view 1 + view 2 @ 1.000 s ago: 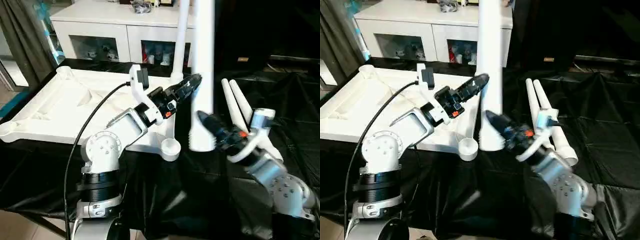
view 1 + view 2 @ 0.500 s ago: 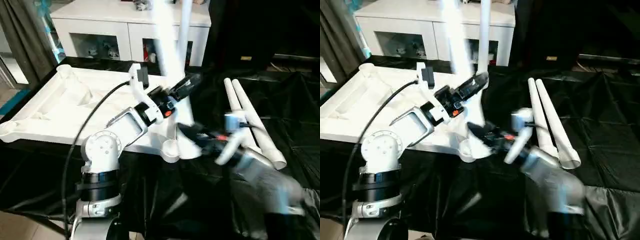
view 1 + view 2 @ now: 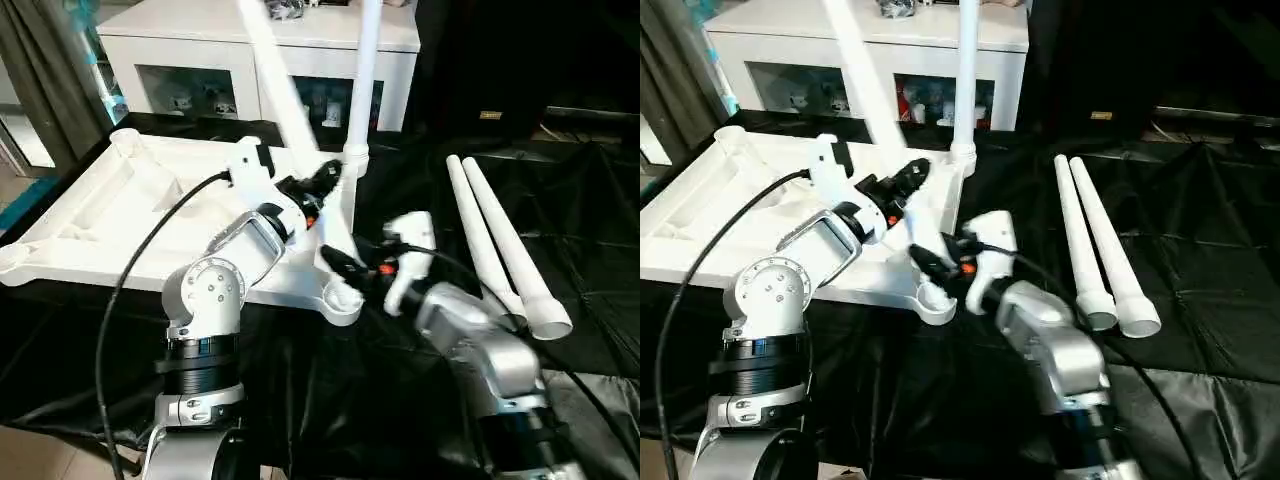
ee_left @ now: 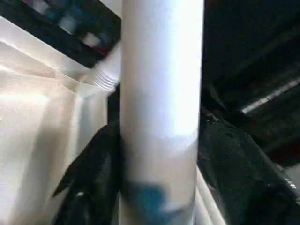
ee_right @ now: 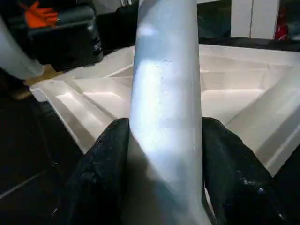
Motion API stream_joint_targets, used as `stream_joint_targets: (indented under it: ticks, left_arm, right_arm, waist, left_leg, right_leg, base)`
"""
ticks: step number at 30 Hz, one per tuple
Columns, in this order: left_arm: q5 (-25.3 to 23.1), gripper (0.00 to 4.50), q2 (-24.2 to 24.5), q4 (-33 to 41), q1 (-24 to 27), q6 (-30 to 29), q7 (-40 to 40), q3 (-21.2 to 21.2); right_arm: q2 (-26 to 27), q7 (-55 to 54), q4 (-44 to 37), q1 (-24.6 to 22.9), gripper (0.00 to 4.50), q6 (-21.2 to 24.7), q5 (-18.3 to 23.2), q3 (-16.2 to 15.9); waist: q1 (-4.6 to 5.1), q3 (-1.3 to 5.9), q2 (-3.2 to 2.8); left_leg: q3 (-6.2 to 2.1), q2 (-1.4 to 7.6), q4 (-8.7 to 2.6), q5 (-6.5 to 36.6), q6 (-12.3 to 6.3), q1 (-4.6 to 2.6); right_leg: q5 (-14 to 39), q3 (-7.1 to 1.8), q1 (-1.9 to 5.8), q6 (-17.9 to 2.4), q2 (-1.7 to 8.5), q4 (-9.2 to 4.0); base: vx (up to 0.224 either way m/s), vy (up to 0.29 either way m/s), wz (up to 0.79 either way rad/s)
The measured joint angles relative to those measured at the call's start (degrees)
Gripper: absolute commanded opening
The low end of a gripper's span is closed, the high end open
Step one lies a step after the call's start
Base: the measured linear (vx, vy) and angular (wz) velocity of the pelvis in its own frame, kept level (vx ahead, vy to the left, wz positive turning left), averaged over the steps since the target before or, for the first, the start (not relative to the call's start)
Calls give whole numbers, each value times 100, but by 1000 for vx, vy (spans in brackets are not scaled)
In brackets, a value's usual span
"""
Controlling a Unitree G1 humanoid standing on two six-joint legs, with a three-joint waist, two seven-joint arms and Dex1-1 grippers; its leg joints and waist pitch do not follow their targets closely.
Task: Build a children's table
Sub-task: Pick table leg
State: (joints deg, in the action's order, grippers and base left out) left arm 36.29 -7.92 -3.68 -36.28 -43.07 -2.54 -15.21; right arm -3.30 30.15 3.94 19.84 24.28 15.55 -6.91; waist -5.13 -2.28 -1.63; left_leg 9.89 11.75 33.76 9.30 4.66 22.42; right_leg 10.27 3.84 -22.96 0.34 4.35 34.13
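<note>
The children's table top (image 3: 150, 215) lies upside down on the black cloth. One white leg (image 3: 366, 70) stands upright in its far right corner socket. A second leg (image 3: 275, 80) leans up and to the left from the near right corner socket (image 3: 340, 300). I cannot tell whether it is seated there. My right gripper (image 3: 340, 268) is shut on this leg (image 5: 164, 93) near its lower end, a finger (image 5: 105, 168) on each side. Higher up, my left gripper (image 3: 322, 178) is closing on the same leg (image 4: 161, 93), with one finger (image 4: 93, 183) against it.
Two loose white legs (image 3: 500, 250) lie side by side on the black cloth to the right. A white glass-door cabinet (image 3: 200, 40) stands behind the table. A dark curtain (image 3: 40, 80) hangs at the far left.
My right gripper has swung the leg from upright to leaning left and brought its lower end to the near right socket. My left gripper has moved onto the leg and narrowed round it.
</note>
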Motion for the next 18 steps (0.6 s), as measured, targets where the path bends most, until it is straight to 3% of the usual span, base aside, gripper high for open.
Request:
stream_joint_targets:
  ticks: [3, 11, 18]
  left_arm:
    - [2, 245, 0, -10, 0, 59, -40, -11]
    - [-11, 197, 13, -121, 0, 206, 88, -21]
    - [467, 188, 724, 70, 118, -137, 1825, 71]
  right_arm:
    - [35, -44, 54, 47, 191, -79, -48, -48]
    - [32, -18, 190, 135, 191, -265, -163, -50]
    - [-242, 943, 114, 156, 190, -293, 490, 203]
  waist:
    - [-8, 0, 1]
    - [-1, -3, 5]
    - [-5, -4, 7]
  left_leg:
    - [0, 0, -1, 0, 0, 0]
    - [0, 0, -1, 0, 0, -1]
    - [3, 0, -4, 1, -1, 0]
  right_leg:
    - [0, 0, 0, 0, 0, 0]
    - [-1, 0, -1, -1, 0, 1]
    - [0, -1, -3, -2, 0, 2]
  base:
    - [0, 0, 0]
    - [0, 0, 0]
    - [0, 0, 0]
